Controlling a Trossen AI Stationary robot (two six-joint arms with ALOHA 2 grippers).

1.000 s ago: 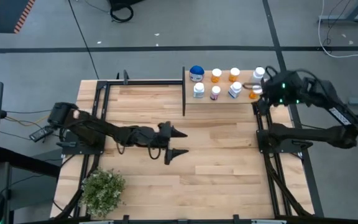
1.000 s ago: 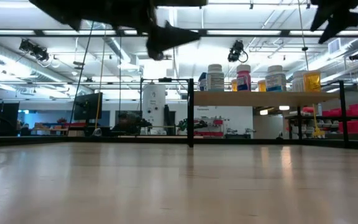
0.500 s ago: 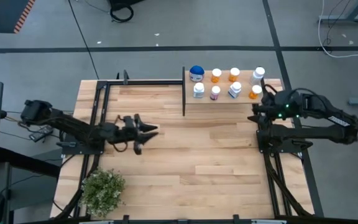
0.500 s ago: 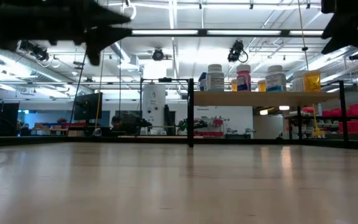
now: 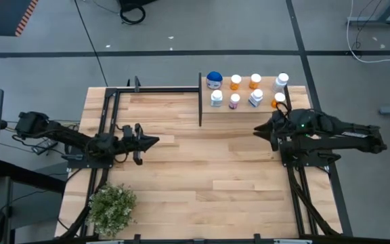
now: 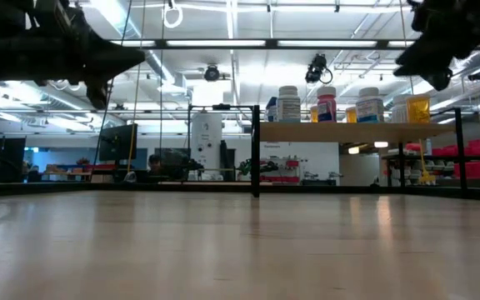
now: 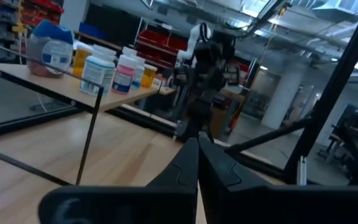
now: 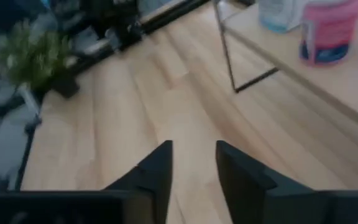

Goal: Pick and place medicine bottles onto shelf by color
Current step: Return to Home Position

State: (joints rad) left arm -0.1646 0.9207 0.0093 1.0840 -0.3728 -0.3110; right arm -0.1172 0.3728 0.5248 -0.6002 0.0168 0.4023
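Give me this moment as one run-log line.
left pincer: shut, empty, over table, left side | right pincer: open, empty, near shelf | bottles: all on shelf

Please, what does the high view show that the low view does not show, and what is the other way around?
Only the high view shows the potted plant at a corner of the table on the left arm's side, the bottle caps from above, and both arms in full. Only the low view shows the gap under the shelf and the room with ceiling lights behind. Both show the shelf carrying the bottles, plus the left gripper and the right gripper, each holding nothing.
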